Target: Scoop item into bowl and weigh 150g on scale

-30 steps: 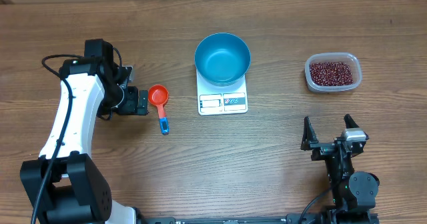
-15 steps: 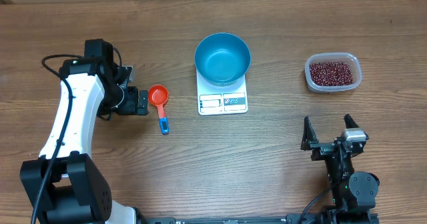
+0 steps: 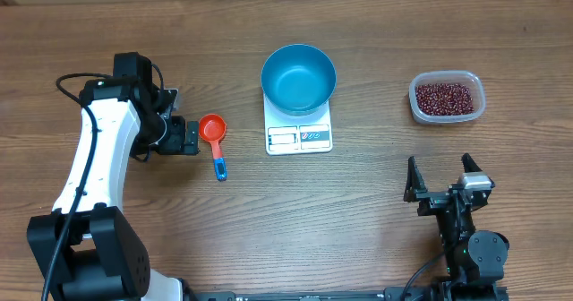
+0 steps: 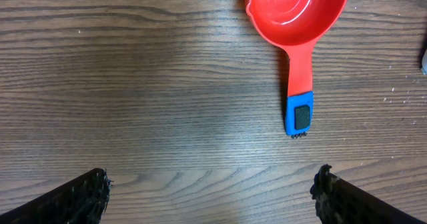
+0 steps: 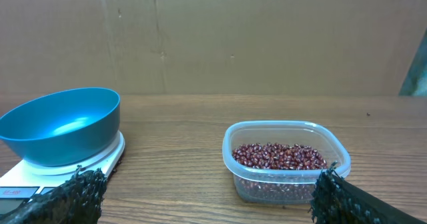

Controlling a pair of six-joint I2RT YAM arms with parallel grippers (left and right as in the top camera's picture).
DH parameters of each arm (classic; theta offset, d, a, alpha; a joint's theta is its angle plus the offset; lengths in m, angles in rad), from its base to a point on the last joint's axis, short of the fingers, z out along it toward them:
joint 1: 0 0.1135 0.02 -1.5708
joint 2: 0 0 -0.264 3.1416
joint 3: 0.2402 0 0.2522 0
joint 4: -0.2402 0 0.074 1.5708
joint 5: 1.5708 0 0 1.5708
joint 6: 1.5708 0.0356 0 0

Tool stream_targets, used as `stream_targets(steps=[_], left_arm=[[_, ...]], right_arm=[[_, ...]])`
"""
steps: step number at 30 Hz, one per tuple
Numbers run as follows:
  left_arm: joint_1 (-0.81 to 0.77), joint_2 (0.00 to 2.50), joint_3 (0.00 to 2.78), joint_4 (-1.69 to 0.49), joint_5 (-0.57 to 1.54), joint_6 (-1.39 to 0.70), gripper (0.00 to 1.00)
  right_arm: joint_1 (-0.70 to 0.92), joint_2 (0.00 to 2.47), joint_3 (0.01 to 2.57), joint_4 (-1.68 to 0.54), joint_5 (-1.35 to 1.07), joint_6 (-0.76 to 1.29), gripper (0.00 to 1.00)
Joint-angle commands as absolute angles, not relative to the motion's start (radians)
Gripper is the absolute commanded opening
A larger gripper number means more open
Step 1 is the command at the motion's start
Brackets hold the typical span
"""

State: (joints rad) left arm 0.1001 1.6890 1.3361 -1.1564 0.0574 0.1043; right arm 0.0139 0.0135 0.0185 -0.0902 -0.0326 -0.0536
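1. The right gripper [image 3: 440, 181] sits closest to the robot's base, low over the table [image 3: 358, 220] on the right side. Its jaws are spread wide and hold nothing. In its wrist view the tub of beans lies between the two dark fingertips.
2. The left gripper [image 4: 210, 191] is farther out on the left side and points straight down at the table. Its jaws also stand wide apart with nothing gripped, and wood grain fills the gap between them.
3. A red-orange scoop [image 3: 213, 129] lies flat on the table just ahead of the left gripper's fingertips and apart from them. Its round cup faces up, and its blue-tipped handle points back toward the near edge.
4. The scale [image 3: 299, 138] rests near the centre of the table, to the right of the scoop. Its display panel is on the near edge.
5. The bowl [image 3: 298, 77] stands upright on the far part of the scale and covers most of the platform.
6. The beans [image 3: 445, 96] lie in a loose heap inside a clear plastic tub [image 3: 480, 93]. The tub is on the right side, well apart from the bowl and straight ahead of the right gripper.
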Motion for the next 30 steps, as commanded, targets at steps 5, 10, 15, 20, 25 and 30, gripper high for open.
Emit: stream_targets(steps=[5,10,15,20,25,30], left_arm=[[0.102,1.691,1.359,-1.158,0.071,0.09,1.0],[0.102,1.691,1.359,-1.158,0.071,0.09,1.0],[0.102,1.691,1.359,-1.154,0.071,0.09,1.0],[0.102,1.691,1.359,-1.151,0.071,0.09,1.0],[0.102,1.691,1.359,-1.149,0.072,0.09,1.0],[0.102,1.7,1.358,-1.138,0.072,0.09,1.0]], right_arm=[[0.016,0.003,0.008,-0.084,-0.02,-0.057,1.0],[0.016,0.003,0.008,-0.084,-0.02,-0.057,1.0],[0.016,0.003,0.008,-0.084,-0.02,-0.057,1.0],[0.016,0.003,0.008,-0.084,-0.02,-0.057,1.0],[0.016,0.003,0.008,-0.084,-0.02,-0.057,1.0],[0.016,0.003,0.008,-0.084,-0.02,-0.057,1.0]])
